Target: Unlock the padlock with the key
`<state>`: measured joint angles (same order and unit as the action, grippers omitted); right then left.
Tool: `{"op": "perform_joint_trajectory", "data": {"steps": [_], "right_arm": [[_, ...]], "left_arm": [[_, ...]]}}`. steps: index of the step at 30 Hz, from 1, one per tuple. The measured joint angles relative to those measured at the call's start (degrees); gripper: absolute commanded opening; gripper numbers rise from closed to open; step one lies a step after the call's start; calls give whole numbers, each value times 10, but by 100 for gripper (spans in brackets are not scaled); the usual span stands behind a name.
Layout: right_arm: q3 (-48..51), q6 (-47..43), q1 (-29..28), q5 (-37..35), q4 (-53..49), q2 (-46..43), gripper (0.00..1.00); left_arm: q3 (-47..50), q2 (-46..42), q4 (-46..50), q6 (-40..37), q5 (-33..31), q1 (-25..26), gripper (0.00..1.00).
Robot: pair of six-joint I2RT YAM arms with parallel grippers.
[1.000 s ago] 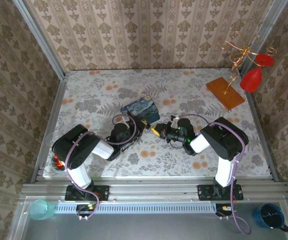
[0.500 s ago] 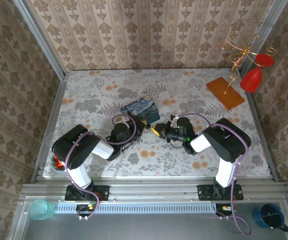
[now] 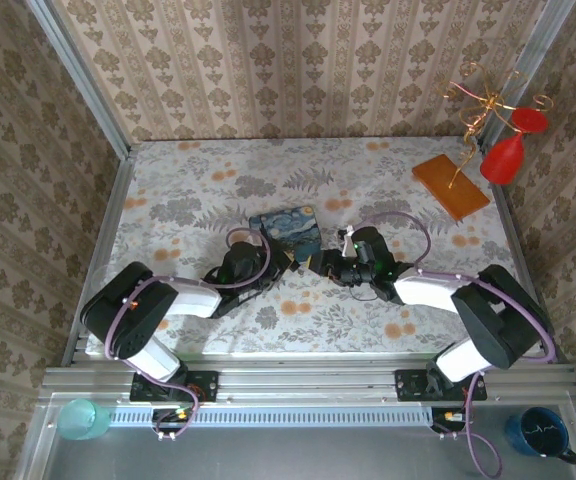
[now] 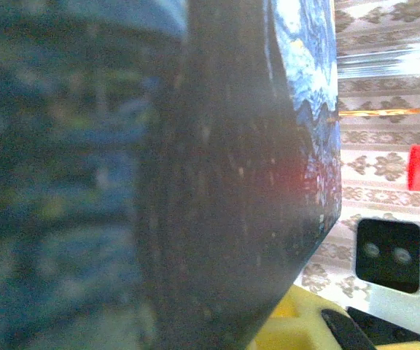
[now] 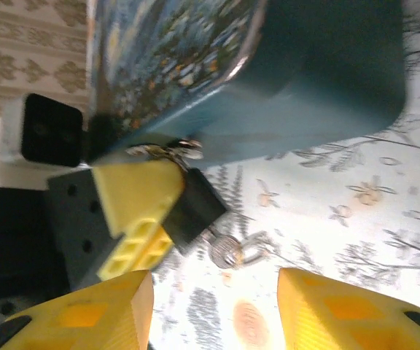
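The tiny black padlock (image 5: 194, 205) hangs by its thin shackle (image 5: 163, 151) from the front of the blue starry box (image 5: 232, 73). A silver key (image 5: 226, 251) sticks out of its lower end, with a small ring beside it. My left gripper (image 3: 290, 257) is at the padlock, and one of its yellow fingers (image 5: 133, 195) presses on the body. The other finger is hidden. My right gripper (image 5: 214, 321) stands open just short of the key, which lies between and ahead of its yellow fingers (image 5: 86, 321). In the left wrist view, the box (image 4: 195, 160) is very close.
An orange board (image 3: 451, 185) with a gold wire stand (image 3: 483, 100) and red ornaments sits at the back right. Patterned walls close in the table on three sides. Floral tablecloth (image 3: 188, 190) lies open to the left and behind the box.
My right arm has stretched out, its elbow swinging low to the right, while its gripper stays at the padlock. The box has shifted slightly right. The left arm's elbow has dropped a little.
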<state>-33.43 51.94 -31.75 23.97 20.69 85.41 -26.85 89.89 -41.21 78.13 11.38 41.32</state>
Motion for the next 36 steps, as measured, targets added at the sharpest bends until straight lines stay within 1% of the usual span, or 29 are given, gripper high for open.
{"op": "perform_joint_trajectory", "data": {"steps": [3,5,7,9,12,16,21,28,36], "right_arm": [[-7,-80,-14,-44,-73,-19,52],[-8,-136,-38,-82,-108,-36,52],[-5,-193,-72,-122,-122,-57,52],[8,-245,-104,-156,-108,-82,52],[47,-320,-141,-198,-57,-109,51],[92,-405,-157,-235,9,-108,52],[103,-503,-176,-238,75,-77,52],[102,-565,-179,-267,157,-9,49],[89,-581,-193,-301,199,49,46]], "left_arm": [[-16,-19,47,-18,0,-10,0],[-27,-28,73,-29,0,-13,0],[-39,-34,99,-39,0,-14,0],[-46,-36,115,-45,0,-14,0],[-47,-39,133,-47,0,-14,0],[-47,-44,157,-49,0,-11,0],[-47,-57,181,-51,-1,-1,0],[-47,-71,195,-58,-3,13,0],[-46,-75,194,-58,-7,26,0]]}}
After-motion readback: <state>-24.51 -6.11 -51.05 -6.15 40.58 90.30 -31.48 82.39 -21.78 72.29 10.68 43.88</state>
